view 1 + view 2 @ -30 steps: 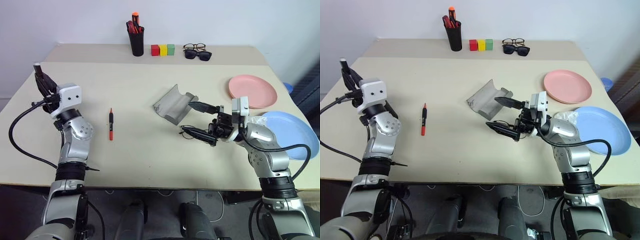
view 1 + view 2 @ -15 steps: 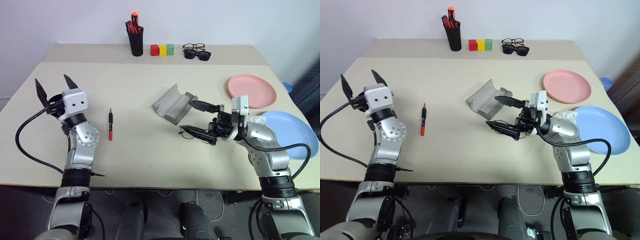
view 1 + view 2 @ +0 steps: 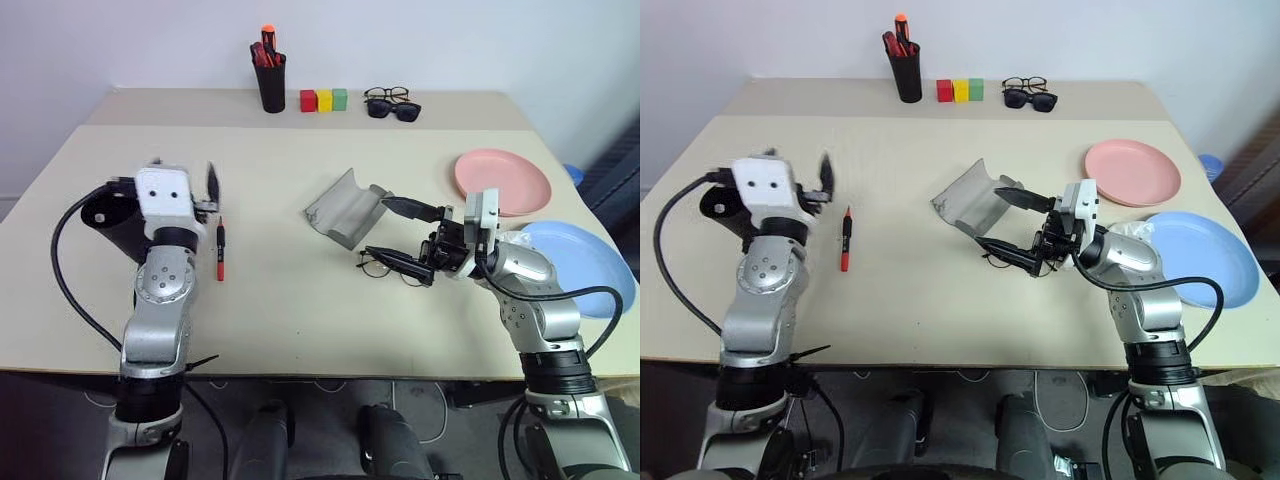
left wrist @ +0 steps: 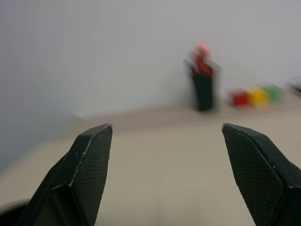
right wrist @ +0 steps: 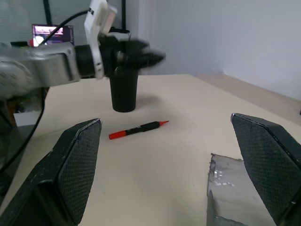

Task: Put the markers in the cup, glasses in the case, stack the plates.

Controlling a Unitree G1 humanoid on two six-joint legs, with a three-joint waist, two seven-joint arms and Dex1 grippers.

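Our left end effector (image 3: 800, 185) is spread wide with nothing in it, sitting just to the right of the black cup (image 3: 725, 205) at the left side of the counter (image 3: 900, 300). Just beside it on the right lies the red marker (image 3: 845, 240), flat, tip pointing away from us. We can't tell from these shots whether the white one is already down in the cup.

Over on the other side, our right end effector (image 3: 405, 237) is also splayed fully and empty, fingers straddling the gap between the grey case (image 3: 345, 207), which lies open, and the wire-rimmed glasses (image 3: 385, 265) lying just below it.

So we'd say we're mid-markers: next up is tipping the left end effector down onto the red marker, pinching its barrel and dropping it upright into the cup. The glasses look like they go next, then the pink plate (image 3: 503, 180) and blue plate (image 3: 590, 265), lying side by side and not yet stacked.
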